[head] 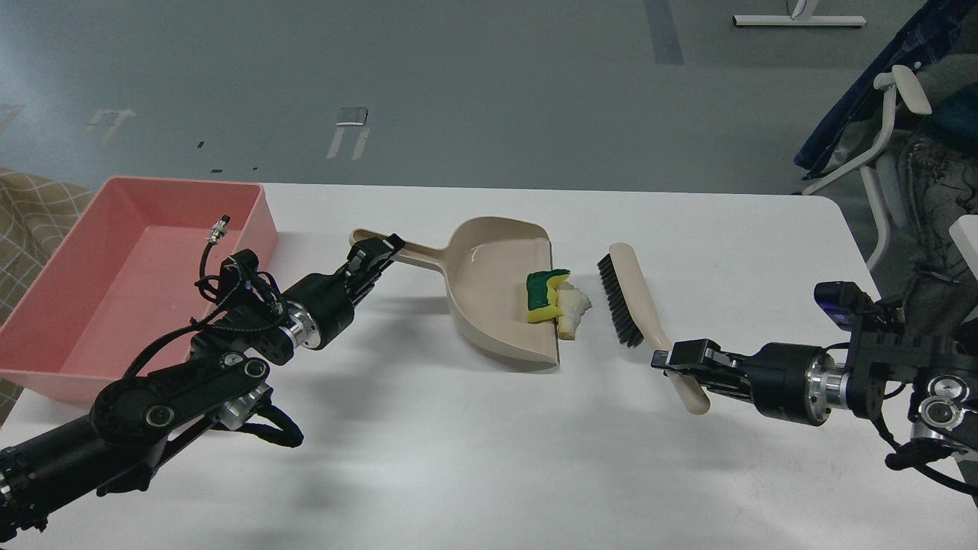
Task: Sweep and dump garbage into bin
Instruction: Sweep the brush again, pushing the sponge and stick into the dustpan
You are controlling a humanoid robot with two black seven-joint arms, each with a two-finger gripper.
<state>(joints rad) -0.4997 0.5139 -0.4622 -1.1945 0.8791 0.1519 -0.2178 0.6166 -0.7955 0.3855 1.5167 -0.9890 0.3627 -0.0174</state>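
The beige dustpan (pixel 497 283) lies mid-table with its open lip to the right. My left gripper (pixel 376 252) is shut on the dustpan's handle. The yellow sponge piece with a green side (pixel 544 295) sits at the pan's lip. The white bread slice (pixel 571 305) lies just outside the lip, touching the sponge. My right gripper (pixel 674 359) is shut on the handle of a beige brush (pixel 634 299) with black bristles. The bristles face left, a short gap from the bread. The pink bin (pixel 114 267) stands at the table's far left.
The white table (pixel 489 458) ends at the right near my right arm. An office chair (pixel 901 130) stands off the table at the back right. A checkered cloth (pixel 30 206) shows behind the bin.
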